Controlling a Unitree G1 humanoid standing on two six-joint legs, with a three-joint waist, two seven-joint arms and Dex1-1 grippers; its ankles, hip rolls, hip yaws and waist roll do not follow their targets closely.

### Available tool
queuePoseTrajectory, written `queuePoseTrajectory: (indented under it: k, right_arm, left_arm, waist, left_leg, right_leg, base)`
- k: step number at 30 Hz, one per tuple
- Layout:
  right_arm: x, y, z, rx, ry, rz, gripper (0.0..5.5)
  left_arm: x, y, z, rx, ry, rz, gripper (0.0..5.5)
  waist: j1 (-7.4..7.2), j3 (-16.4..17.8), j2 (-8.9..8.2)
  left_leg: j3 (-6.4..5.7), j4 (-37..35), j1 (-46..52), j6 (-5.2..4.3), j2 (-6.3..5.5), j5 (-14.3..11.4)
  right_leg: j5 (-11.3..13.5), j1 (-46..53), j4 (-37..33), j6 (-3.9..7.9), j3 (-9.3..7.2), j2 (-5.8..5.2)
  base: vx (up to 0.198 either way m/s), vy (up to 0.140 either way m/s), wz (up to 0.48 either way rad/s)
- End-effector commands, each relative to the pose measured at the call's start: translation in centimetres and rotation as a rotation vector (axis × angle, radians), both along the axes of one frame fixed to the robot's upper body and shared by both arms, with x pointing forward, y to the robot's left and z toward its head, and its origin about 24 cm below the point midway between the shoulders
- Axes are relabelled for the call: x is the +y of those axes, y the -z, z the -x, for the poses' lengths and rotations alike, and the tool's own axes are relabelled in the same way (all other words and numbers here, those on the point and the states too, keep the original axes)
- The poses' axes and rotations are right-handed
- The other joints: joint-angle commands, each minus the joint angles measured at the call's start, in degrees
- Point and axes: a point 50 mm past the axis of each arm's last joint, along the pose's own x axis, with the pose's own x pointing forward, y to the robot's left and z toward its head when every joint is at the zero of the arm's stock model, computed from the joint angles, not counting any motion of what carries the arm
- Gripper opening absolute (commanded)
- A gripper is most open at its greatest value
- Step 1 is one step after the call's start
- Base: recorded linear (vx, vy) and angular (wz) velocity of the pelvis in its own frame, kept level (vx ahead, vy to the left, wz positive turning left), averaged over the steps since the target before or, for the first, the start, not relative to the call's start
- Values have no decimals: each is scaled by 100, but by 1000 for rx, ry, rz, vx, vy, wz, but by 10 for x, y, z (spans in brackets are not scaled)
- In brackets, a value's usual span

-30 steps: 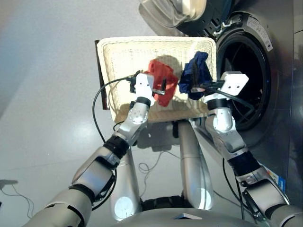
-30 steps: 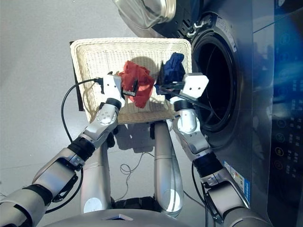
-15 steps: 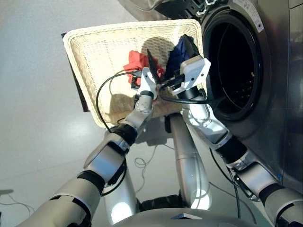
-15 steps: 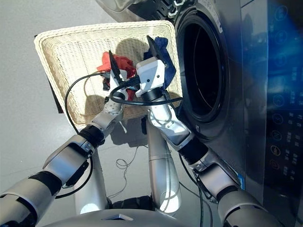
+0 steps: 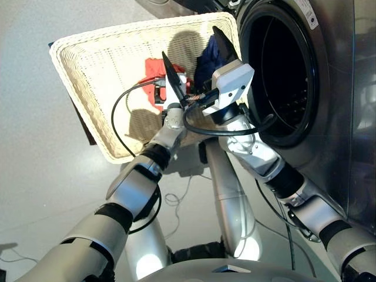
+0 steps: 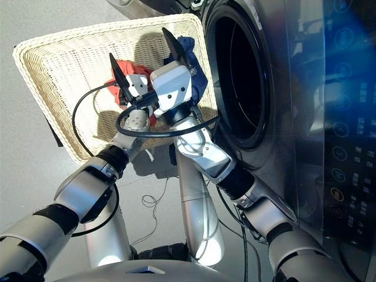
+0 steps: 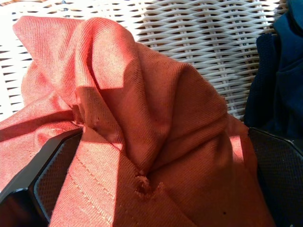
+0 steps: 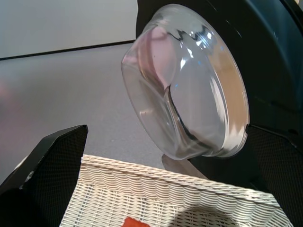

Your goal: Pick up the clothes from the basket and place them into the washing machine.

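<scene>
We see a cream-white woven basket [image 5: 88, 70], a red-orange garment [image 7: 142, 132], a navy garment [image 5: 205, 56] and a dark grey washing machine [image 5: 335, 106].

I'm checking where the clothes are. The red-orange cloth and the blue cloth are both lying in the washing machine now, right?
Not quite. The red-orange cloth and the blue cloth are both lying in the basket, not in the washing machine. The right eye view shows them on the wicker beside the open porthole.
</scene>
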Motion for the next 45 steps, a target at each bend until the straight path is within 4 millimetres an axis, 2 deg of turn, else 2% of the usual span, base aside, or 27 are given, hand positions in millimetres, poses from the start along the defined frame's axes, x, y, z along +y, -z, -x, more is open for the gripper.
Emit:
queuePoseTrajectory:
  k: [1, 2, 4, 6, 12, 16, 18, 19, 20, 23, 25, 30, 35, 38, 39, 40, 41, 45]
  right_arm:
    - [10, -28, 33, -135, -143, -107, 550]
    - [9, -27, 33, -133, -146, -107, 550]
    - [9, -28, 33, -132, -147, -105, 550]
    - [7, -28, 32, -135, -145, -107, 550]
    - [3, -27, 29, -130, -125, -101, 550]
    - [0, -23, 24, -93, -109, -113, 550]
    - [-9, -18, 18, -50, -75, -135, 550]
    - [-15, -14, 14, -34, -39, -139, 550]
    - [-24, -12, 11, -30, 10, -145, 550]
    - [-47, 0, 3, 8, 125, -150, 550]
    - [-63, 9, -2, 24, 208, -135, 550]
    - [-101, 35, -8, 89, 397, -119, 550]
    - [-115, 56, -7, 144, 462, -77, 550]
    - [-120, 69, -8, 183, 481, -29, 550]
    - [-121, 72, -7, 192, 479, -11, 550]
    - [-121, 72, -7, 192, 479, -12, 550]
    - [-123, 78, -7, 216, 470, 10, 550]
    - [-117, 82, 1, 227, 391, 55, 550]
  left_arm:
    - [-16, 9, 0, 92, 14, 60, 550]
    - [-16, 7, -1, 86, 15, 60, 550]
    - [-16, 6, -1, 84, 17, 52, 218]
    - [-17, 5, -2, 84, 15, 46, 0]
    - [-17, 5, -2, 89, 13, 39, 0]
    - [-16, 9, -1, 103, 11, 46, 0]
    - [-15, 13, 2, 99, 21, 46, 0]
    - [-15, 15, 4, 95, 27, 59, 0]
    - [-14, 18, 6, 89, 38, 74, 0]
    - [-14, 24, 16, 48, 93, 87, 0]
    - [-9, 32, 28, 22, 117, 130, 0]
    - [10, 30, 59, -114, 208, 151, 0]
    - [32, 18, 88, -248, 290, 112, 0]
    - [42, 3, 102, -344, 330, 114, 0]
    - [44, -2, 106, -369, 348, 121, 0]
    - [44, -2, 106, -369, 348, 121, 0]
    - [47, -15, 114, -434, 391, 120, 0]
    - [49, -42, 128, -556, 505, 159, 0]
  waist:
    - [-151, -65, -176]
    - [-154, -65, -178]
    - [-161, -65, -176]
    - [-162, -65, -165]
    - [-163, -65, -151]
    - [-155, -65, -175]
    - [-145, -65, -208]
    - [-134, -65, -198]
    - [-136, -65, -188]
    - [-90, -65, -62]
    - [-4, -65, 40]
    - [200, -65, 243]
    - [373, -65, 400]
    - [465, -65, 470]
    - [491, -65, 490]
    - [491, -65, 490]
    - [536, -66, 534]
    - [595, -167, 562]
  left_leg:
    - [-211, 650, -378, -10, 138, -260]
    - [-211, 649, -384, -7, 132, -258]
    - [-216, 658, -407, -9, 137, -250]
    - [-218, 667, -423, -10, 143, -248]
    - [-225, 621, -380, -8, 139, -219]
    - [-158, 410, -211, -15, 150, -150]
    - [-98, 189, 0, -13, 116, -90]
    - [-106, 54, 107, -13, 80, -46]
    - [-98, -161, 131, 35, 12, 219]
    - [-116, -648, 515, 51, -160, 367]
    - [-100, -1073, 872, 54, -301, 495]
    - [-54, -2166, 1841, 4, -603, 863]
    - [-22, -2922, 2657, 6, -872, 1090]
    - [10, -3435, 3213, 0, -1025, 1225]
    - [22, -3579, 3404, -2, -1049, 1263]
    - [23, -3584, 3405, -2, -1050, 1266]
    - [32, -3776, 3690, -16, -1077, 1319]
    - [25, -3938, 3988, -5, -1097, 1352]
  right_leg:
    - [39, -119, -8, 703, 41, -271]
    - [44, -123, -13, 703, 39, -271]
    - [56, -125, -19, 703, 43, -273]
    - [72, -126, -24, 704, 36, -282]
    - [101, -85, -40, 688, 21, -302]
    - [176, 61, -208, 712, 32, -318]
    - [227, 263, -390, 751, 20, -350]
    - [253, 381, -505, 761, -2, -385]
    - [489, 450, -730, 749, 12, -421]
    - [550, 783, -976, 745, -40, -524]
    - [619, 1108, -1246, 741, -103, -600]
    - [879, 2059, -2169, 845, -219, -819]
    - [1111, 2851, -2846, 935, -276, -966]
    - [1253, 3351, -3242, 1017, -351, -1072]
    - [1283, 3531, -3346, 1040, -379, -1118]
    - [1286, 3533, -3350, 1040, -379, -1118]
    - [1324, 3807, -3500, 1083, -443, -1186]
    - [1334, 4089, -3594, 1126, -473, -1262]
  base:
    - [0, 0, 0]
    - [0, 0, 0]
    - [0, 0, 0]
    - [0, 0, 0]
    - [0, 0, 0]
    - [4, 15, -5]
    - [26, 54, -62]
    - [-63, -11, -105]
    - [-61, -24, -112]
    - [22, -13, 48]
    - [90, 13, 297]
    - [110, 17, 246]
    - [104, 39, 117]
    - [100, 62, 37]
    - [0, 0, 0]
    - [81, 52, 58]
    - [69, 49, 102]
    - [54, 45, 85]
